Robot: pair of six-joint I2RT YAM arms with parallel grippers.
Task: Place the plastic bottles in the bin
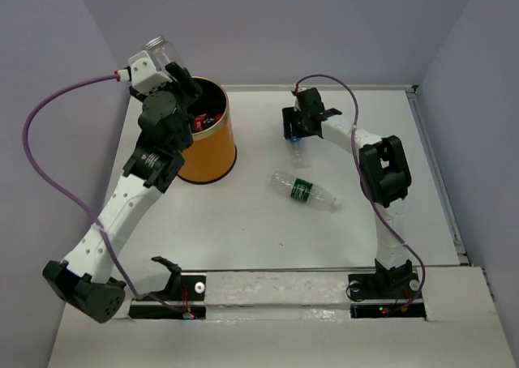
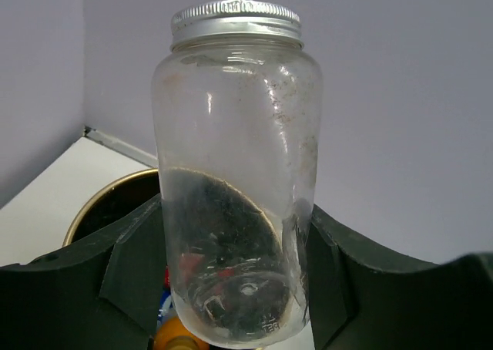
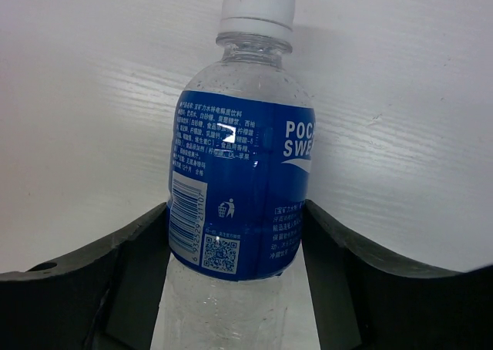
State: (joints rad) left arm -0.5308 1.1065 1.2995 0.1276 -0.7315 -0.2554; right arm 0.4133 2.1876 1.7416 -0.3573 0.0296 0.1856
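The left end effector [image 2: 235, 254] is clamped on a clear bottle [image 2: 235, 126] with a silver cap, held upright over the left rim of the bin [image 1: 212, 153] — the drop step, I judge. The next move calls for centring over the black opening, then letting go. The right end effector [image 3: 235, 250] is closed on a blue bottle [image 3: 246, 157] down at the desk [image 1: 243, 230], ready to lift. A green bottle [image 1: 302, 190] lies near it — not yet picked.

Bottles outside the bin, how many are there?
3: silver-capped bottle in the left gripper, blue-label bottle in the right gripper, green-label bottle lying on the table. Others may be hidden.
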